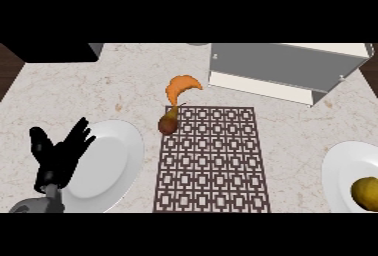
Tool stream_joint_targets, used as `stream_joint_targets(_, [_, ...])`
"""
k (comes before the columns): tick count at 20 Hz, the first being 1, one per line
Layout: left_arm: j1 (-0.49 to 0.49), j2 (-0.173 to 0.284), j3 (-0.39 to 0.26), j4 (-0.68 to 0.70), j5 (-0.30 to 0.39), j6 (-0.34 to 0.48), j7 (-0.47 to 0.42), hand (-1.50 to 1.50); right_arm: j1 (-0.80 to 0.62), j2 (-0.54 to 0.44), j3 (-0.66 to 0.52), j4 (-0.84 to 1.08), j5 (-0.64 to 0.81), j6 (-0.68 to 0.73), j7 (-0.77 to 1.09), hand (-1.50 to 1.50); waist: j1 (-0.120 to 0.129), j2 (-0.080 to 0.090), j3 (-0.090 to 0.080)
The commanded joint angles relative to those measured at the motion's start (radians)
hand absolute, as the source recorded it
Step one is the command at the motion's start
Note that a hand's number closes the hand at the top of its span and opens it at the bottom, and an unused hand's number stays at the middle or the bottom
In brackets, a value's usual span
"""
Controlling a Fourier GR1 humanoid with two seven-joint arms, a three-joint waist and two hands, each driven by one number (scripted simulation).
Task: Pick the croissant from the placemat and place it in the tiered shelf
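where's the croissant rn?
In the head view the croissant lies on the bare counter, just past the placemat's far left corner, above the pear and left of the shelf. Neither hand touches it.

The tiered shelf (288,70) is cut off by the view's upper band; its top portion does not show. The right-hand plate (341,175) is cut off by the view's right edge, as is the yellow fruit (365,194) on it. The left hand (60,150) covers part of the left-hand plate (111,160). The left forearm (33,205) is cut off at the lower band.
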Motion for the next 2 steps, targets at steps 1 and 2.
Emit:
stream_joint_targets(1, [0.043,-0.006,-0.012,-0.013,-0.003,-0.007,0.033,0.0,0.148,-0.036,-0.047,-0.145,-0.093,0.101,0.006,-1.5,-0.002,0.001,-0.004])
stream_joint_targets(2, [0.055,-0.014,-0.017,-0.048,-0.009,0.003,0.02,0.0,0.159,-0.087,-0.092,-0.129,-0.138,0.147,-0.003,-1.5,0.001,0.002,-0.004])
